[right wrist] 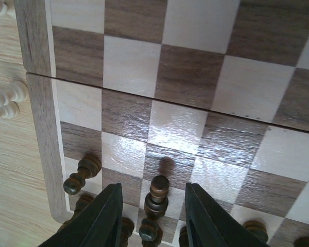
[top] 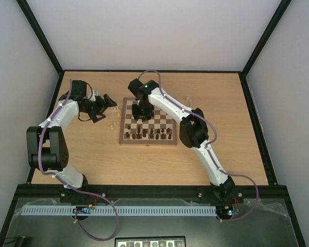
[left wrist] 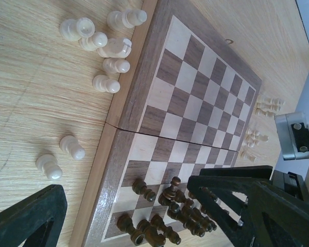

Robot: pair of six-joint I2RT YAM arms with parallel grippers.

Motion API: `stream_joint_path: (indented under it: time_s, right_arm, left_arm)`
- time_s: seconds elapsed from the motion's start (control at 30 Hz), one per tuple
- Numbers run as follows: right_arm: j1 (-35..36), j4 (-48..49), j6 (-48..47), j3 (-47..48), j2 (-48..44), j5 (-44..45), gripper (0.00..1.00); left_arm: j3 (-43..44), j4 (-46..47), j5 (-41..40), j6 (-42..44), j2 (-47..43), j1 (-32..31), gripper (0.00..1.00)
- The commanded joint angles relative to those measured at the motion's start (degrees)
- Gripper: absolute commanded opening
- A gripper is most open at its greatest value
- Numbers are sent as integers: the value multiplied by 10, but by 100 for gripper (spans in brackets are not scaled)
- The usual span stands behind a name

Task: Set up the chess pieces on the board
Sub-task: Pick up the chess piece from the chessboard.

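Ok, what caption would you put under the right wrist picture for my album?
Open right end effector straddling a dark chess piece on the board.

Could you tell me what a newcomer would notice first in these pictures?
The chessboard at mid-table stands out: dark chess pieces crowd its near rows, its far half bare. The right gripper hangs over those rows, fingers apart around one toppled dark piece. Cream chess pieces lie scattered on the table off the board's left edge, near the open left gripper.
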Motion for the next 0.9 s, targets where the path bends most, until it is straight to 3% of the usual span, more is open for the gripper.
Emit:
stream_joint_path:
  time_s: [0.0,0.87]
  right_arm:
    - [12,-12,8,-7,17,-2,35]
    - [16,4,8,-34,30,2,30]
  left_arm:
    - [-12,1,15,8,-7,7,99]
    - [-21,7,21,12,-5,9,99]
